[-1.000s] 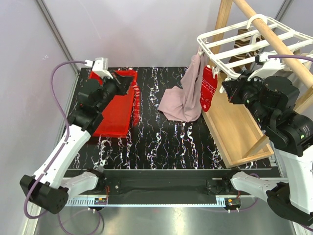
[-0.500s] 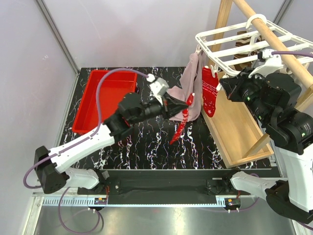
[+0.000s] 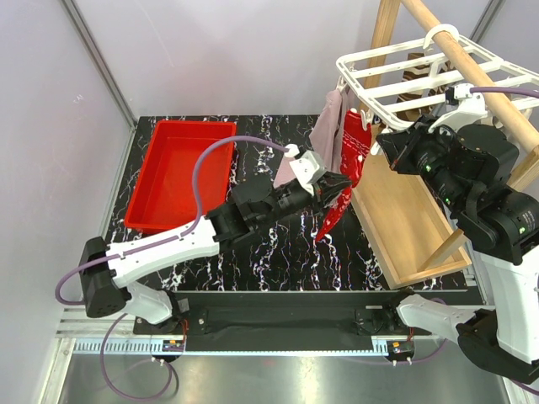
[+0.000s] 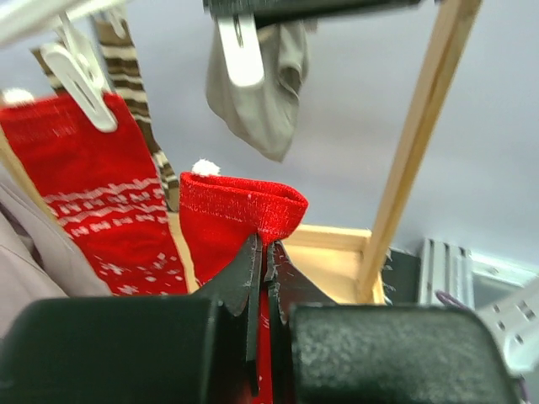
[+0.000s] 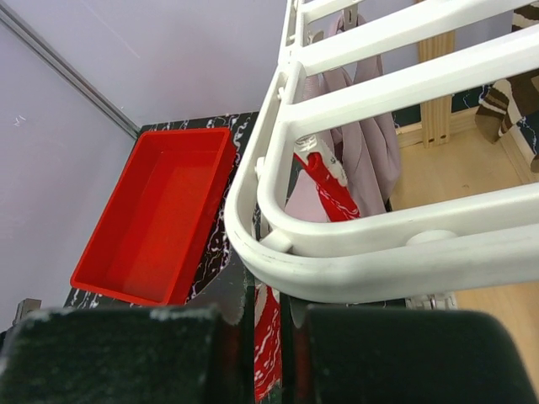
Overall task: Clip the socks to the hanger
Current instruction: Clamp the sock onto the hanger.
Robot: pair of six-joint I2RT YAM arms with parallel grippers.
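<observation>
My left gripper point(image 3: 337, 185) point(image 4: 268, 248) is shut on the cuff of a red sock point(image 3: 330, 220) point(image 4: 244, 206), which dangles below it, just left of the hanger point(image 3: 421, 71). The white grid hanger point(image 5: 379, 244) hangs from the wooden pole. Clipped to it are a mauve cloth point(image 3: 328, 130), a red sock with white specks point(image 3: 354, 147) point(image 4: 93, 202), a striped sock point(image 3: 417, 84) point(image 4: 126, 76) and a beige-grey sock point(image 4: 261, 93). My right gripper point(image 3: 381, 143) point(image 5: 271, 290) is shut at the hanger's near rim, which hides its fingertips.
The red tub point(image 3: 181, 172) point(image 5: 156, 223) stands at the back left of the black marbled table. A wooden frame with a flat base point(image 3: 404, 219), an upright post point(image 4: 421, 143) and a slanting pole point(image 3: 472, 67) fills the right side.
My left arm swung from the red tub across to the centre right, carrying the red sock up beside the hanger. The right arm barely moved.
</observation>
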